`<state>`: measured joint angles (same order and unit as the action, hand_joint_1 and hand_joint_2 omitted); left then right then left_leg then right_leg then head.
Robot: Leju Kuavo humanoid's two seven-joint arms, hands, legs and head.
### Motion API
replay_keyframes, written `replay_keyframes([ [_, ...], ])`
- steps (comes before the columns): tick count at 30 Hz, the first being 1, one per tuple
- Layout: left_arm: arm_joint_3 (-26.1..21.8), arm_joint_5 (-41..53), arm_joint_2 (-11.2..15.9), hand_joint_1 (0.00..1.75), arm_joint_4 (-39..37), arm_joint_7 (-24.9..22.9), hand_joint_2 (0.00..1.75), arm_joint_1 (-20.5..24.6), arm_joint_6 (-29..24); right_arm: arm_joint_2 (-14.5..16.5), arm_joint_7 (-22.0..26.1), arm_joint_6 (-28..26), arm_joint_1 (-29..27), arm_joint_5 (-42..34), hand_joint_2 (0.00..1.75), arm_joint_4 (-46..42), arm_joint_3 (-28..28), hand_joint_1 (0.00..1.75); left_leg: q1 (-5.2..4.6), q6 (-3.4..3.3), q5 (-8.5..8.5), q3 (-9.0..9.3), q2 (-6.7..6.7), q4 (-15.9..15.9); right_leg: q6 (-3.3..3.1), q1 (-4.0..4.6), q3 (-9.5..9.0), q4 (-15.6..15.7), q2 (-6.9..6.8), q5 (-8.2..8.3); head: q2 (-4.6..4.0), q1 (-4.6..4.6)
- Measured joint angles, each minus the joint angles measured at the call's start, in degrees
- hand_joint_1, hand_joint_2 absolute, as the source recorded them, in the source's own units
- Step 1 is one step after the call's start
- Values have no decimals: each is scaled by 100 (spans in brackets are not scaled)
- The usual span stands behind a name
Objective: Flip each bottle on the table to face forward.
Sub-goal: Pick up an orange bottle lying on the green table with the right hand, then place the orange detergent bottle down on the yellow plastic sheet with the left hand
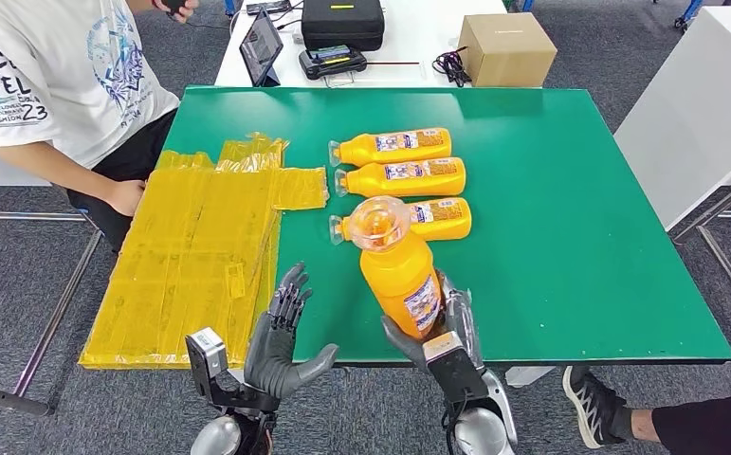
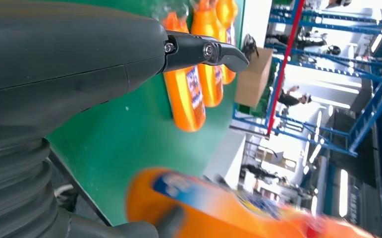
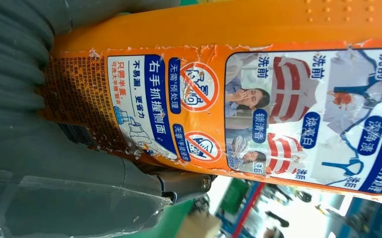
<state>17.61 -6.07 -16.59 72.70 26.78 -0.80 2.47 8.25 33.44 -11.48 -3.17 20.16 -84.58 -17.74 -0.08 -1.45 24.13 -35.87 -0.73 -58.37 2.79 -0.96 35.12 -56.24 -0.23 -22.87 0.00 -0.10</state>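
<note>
At near counter edge, right hand (image 1: 445, 332) wrapped round lower body of orange bottle (image 1: 401, 270), held clear of green counter (image 1: 579, 237), tilted, cap end toward camera and away from robot. Grip low on bottle, fingers at back, thumb at front by label. Left hand (image 1: 283, 341) raised just beside, fingers spread, palm toward held bottle, holding nothing, not touching it.

Step in hand (judgement): mid-flip of 4th bottle; lifted, not yet set down. Next move calls for turning bottle about its long axis so front label faces up/forward, then laying it below the row w/ same orientation as neighbours; left hand well placed to steady or take over during the turn. Care needed: grip near base, cap end heavy-looking, so slip or swing possible.

Bottle look: bright orange plastic, clear/translucent cap, label partly in view in head view. Right wrist view: back label (image 3: 258, 109) w/ blue panels, prohibition icons, laundry pics, edges torn and peeling.

Beyond: three like bottles lying on counter in a column, caps to robot's left, labels up: far (image 1: 392, 147), mid (image 1: 402, 177), near (image 1: 423, 219); near one partly behind held bottle's cap. Yellow sheets (image 1: 200, 246) on counter's left side, overhanging near edge; person's hand (image 1: 126, 196) resting at their left edge.
</note>
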Motion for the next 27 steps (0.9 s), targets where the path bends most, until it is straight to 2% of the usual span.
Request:
replay_keyframes([
  [8,142,-185,31,0,19,-38,175,7,144,309,120,80,112,105,175,889,-347,175,2,0,0,0,-1,1,-1,1,1,-1,0,-1,0,1],
  [19,140,-232,67,0,26,-44,175,10,151,342,92,117,218,121,175,1133,-529,175,0,0,0,0,-1,1,0,0,1,0,0,0,0,-1],
  [27,173,-224,72,0,10,-103,175,11,205,368,-85,257,345,400,175,1336,-761,175,1,1,-1,1,0,1,-1,0,1,-1,0,-1,0,0],
])
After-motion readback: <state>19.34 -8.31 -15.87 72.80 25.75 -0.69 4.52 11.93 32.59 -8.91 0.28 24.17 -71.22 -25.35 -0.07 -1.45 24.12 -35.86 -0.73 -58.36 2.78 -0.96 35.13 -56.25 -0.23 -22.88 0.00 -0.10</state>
